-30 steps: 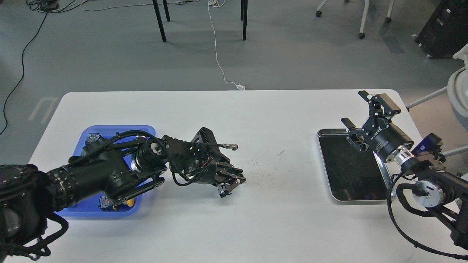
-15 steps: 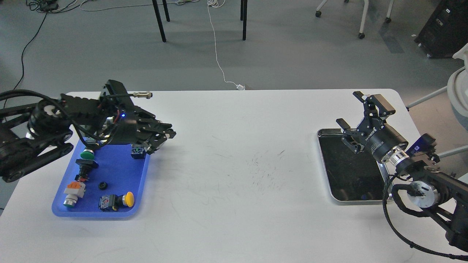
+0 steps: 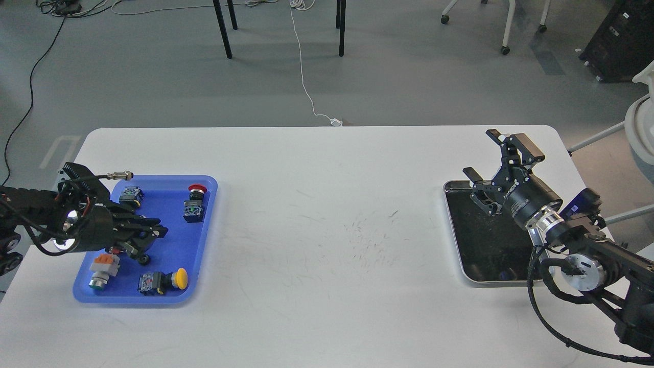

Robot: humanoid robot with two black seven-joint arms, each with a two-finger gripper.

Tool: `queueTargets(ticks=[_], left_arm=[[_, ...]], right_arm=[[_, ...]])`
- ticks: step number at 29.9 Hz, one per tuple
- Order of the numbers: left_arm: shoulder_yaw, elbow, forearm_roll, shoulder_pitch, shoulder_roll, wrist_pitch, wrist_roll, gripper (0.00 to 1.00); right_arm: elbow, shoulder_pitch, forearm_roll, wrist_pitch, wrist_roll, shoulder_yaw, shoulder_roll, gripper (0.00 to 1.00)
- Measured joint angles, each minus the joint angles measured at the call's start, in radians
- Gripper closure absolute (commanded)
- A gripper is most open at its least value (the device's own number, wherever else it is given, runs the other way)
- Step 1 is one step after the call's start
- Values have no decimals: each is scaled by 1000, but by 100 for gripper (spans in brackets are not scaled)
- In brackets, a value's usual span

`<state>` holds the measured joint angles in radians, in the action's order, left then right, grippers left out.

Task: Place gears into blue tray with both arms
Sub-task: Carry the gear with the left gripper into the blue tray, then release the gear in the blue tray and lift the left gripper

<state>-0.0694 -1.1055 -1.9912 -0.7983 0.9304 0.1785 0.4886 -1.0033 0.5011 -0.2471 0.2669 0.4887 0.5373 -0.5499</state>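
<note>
The blue tray (image 3: 171,243) lies at the table's left. A small black gear (image 3: 144,259) rests on its floor, just under the tips of my left gripper (image 3: 148,240). That gripper comes in low from the left over the tray's middle; its dark fingers blur together, so their state is unclear. My right gripper (image 3: 484,157) hovers at the far right over the back edge of the silver tray (image 3: 452,230). Its fingers are spread wide with nothing between them.
Several push-button switches lie in the blue tray: a red one (image 3: 196,190), a yellow one (image 3: 176,278), an orange and white one (image 3: 102,266). The silver tray's dark bottom looks bare. Faint scuff marks (image 3: 368,232) cross the white table's middle.
My left arm swung from the table's middle back over the blue tray and is now a little higher, by the gear. The right gripper drifted slightly left, still open.
</note>
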Motion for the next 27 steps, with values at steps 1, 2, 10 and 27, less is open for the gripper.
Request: queueTargets(ticks=[1,2,10,27], left_arm=[[1,11,1,2,-10,0,0,82],[1,18,1,3,-20,-1,0,82],[6,46,3,8,-54,-1,0,75],[-39,99,51,5,-54,-23,0,18]], right_arm=[[0,0,0,0,0,0,0,3],[0,-1,0,0,0,0,0,3],[-4,0,0,0,0,0,1,3],[-9,11,0,0,0,0,14,3]])
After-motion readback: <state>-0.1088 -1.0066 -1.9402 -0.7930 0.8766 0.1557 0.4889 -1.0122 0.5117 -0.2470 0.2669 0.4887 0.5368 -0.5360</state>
